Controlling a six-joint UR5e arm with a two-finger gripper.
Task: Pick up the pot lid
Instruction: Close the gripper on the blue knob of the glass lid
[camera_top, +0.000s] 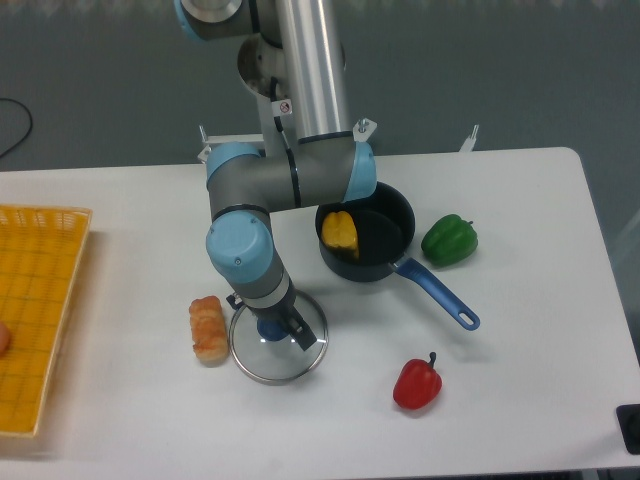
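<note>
Low left of centre, I should center my spread gripper (270, 320) over the blue knob (269, 331) of the pot lid (279, 368) before squeezing.

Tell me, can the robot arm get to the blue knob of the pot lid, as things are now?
Probably yes: the tool hangs open over the lid, its fingertips seen either side of the knob, and nothing visible stands between.

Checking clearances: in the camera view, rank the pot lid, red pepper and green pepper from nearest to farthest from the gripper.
1. Pot lid: right by the gripper.
2. Red pepper: lower right.
3. Green pepper: upper right, past the black pan.
</note>
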